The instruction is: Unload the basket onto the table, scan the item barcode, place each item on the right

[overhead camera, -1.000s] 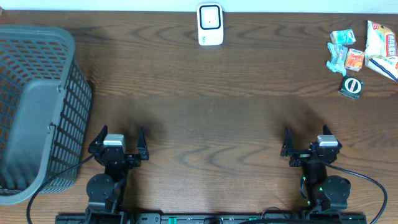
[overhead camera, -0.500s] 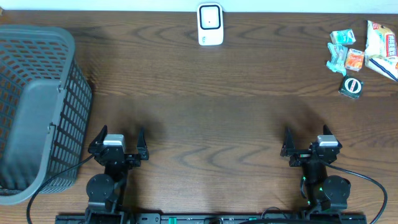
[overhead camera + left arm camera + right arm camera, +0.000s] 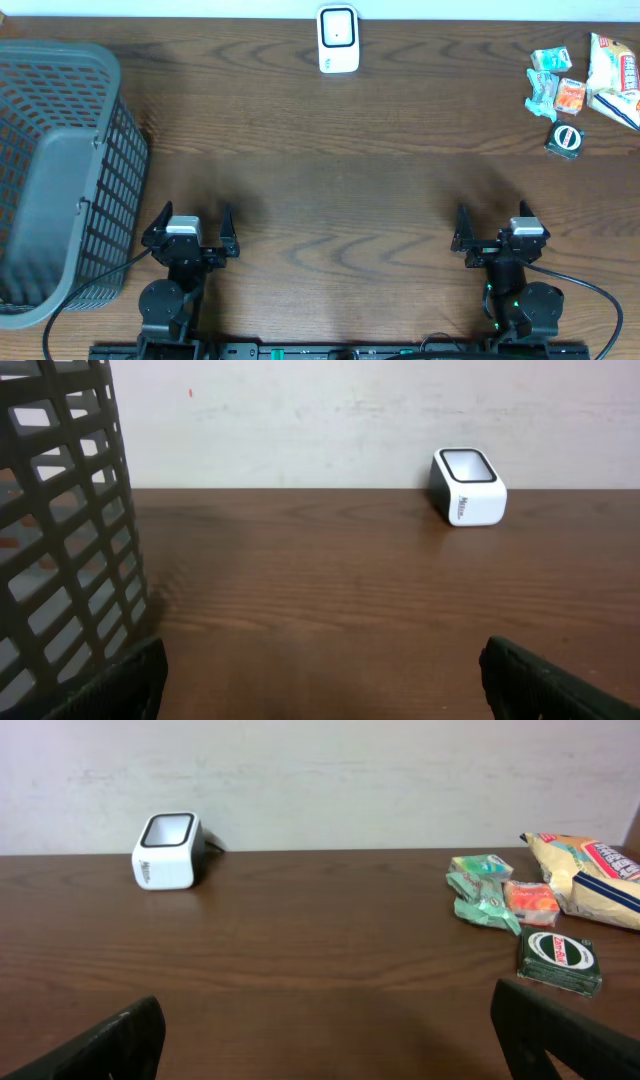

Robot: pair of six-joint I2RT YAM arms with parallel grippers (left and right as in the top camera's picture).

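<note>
Seen from overhead, the white barcode scanner [image 3: 338, 38] stands at 12 o'clock on the dark wooden table [image 3: 330, 180], right at the far edge, with its window facing up. The goods to be scanned lie together at 2 o'clock, well apart from the scanner. They are a yellow snack bag [image 3: 612, 65] at the table's corner, a pair of crumpled green-and-white packets [image 3: 546, 78], an orange packet [image 3: 570, 95] touching them, and a small dark green box [image 3: 566, 138] with a round white label just below the rest. The print on that label is too small to read, and it may or may not carry the barcode.

A grey slatted basket [image 3: 60, 170] fills the 9 o'clock side and reaches past the table's left edge.

The left gripper [image 3: 196, 214] sits at 7 o'clock, close to the basket's near corner. Its jaws are spread as wide as they go, with nothing between them. The right gripper [image 3: 493, 216] sits at 5 o'clock, also fully spread and holding nothing. Both point toward 12 o'clock. Each is well apart from the scanner and from the goods, and bare table lies ahead of their fingers.
</note>
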